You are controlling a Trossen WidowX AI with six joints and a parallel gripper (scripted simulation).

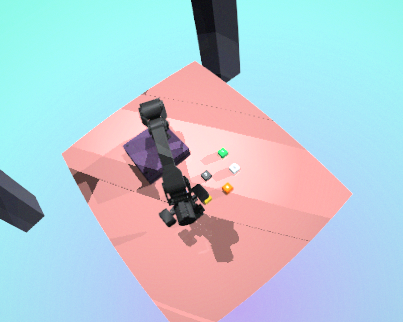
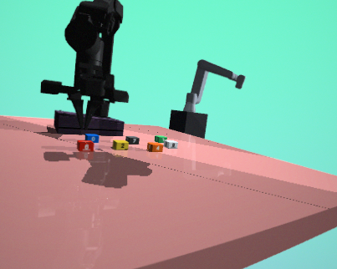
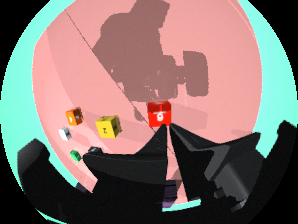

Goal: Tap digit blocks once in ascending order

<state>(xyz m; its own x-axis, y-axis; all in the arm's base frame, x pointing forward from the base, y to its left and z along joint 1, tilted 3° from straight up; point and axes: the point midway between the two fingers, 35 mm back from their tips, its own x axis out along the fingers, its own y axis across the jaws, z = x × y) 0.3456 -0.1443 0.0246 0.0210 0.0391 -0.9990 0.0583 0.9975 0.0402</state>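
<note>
My gripper [image 2: 84, 126] [image 3: 167, 127] is shut with nothing between its fingers. It hangs tips-down a little above the red block [image 2: 85, 145] [image 3: 160, 113], apart from it. The blue block [image 2: 92, 138] lies just behind the red one. To the right lie the yellow block [image 1: 207, 199] [image 2: 120, 144] [image 3: 108, 127] marked 2, the dark grey block [image 1: 206, 175] [image 2: 132, 140] marked 7, the orange block [image 1: 227, 188] [image 2: 155, 147] [image 3: 75, 116] marked 4, the green block [image 1: 223, 152] [image 2: 160, 139] [image 3: 76, 156] and the white block [image 1: 234, 168] [image 2: 171, 144] [image 3: 65, 133]. In the top view the arm hides the red and blue blocks.
The arm stands on a purple base plate [image 1: 139, 150] [image 2: 106, 124] on the pink table [image 1: 267, 165] [image 2: 198, 200]. Two dark pillars [image 1: 217, 35] [image 1: 7, 197] stand off the table's edges. A second grey arm [image 2: 206, 79] on a black box [image 2: 189, 123] stands behind the blocks.
</note>
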